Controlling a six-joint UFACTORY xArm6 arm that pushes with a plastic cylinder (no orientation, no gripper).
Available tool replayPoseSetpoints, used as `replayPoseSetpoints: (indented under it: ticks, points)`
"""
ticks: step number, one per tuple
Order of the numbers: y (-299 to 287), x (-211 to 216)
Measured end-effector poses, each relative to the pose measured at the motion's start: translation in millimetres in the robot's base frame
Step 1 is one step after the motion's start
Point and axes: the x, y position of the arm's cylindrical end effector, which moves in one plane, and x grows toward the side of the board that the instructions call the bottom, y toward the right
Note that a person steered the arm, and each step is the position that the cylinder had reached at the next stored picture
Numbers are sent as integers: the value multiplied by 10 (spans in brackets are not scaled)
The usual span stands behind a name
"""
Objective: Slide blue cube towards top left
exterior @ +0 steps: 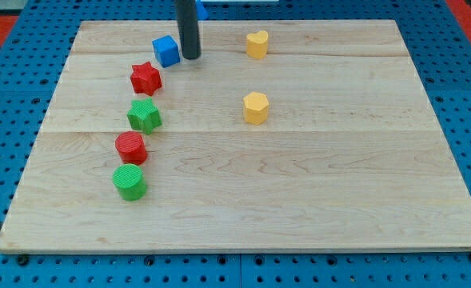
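The blue cube sits on the wooden board near its top, left of centre. My tip is right beside the cube, on its right side, touching or nearly touching it. The dark rod rises straight up out of the view's top. A red star lies just below and left of the cube.
A green star, a red cylinder and a green cylinder run in a line down the left. A yellow heart-like block is at top centre. A yellow hexagonal block is below it. A blue object lies beyond the top edge.
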Motion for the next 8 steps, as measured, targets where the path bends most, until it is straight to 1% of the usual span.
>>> replayPoseSetpoints:
  ticks: [1,2,3,4,8]
  points:
    - [-491,113]
    - [-541,-296]
    - [-376,-373]
    - [-376,-483]
    - [-353,-516]
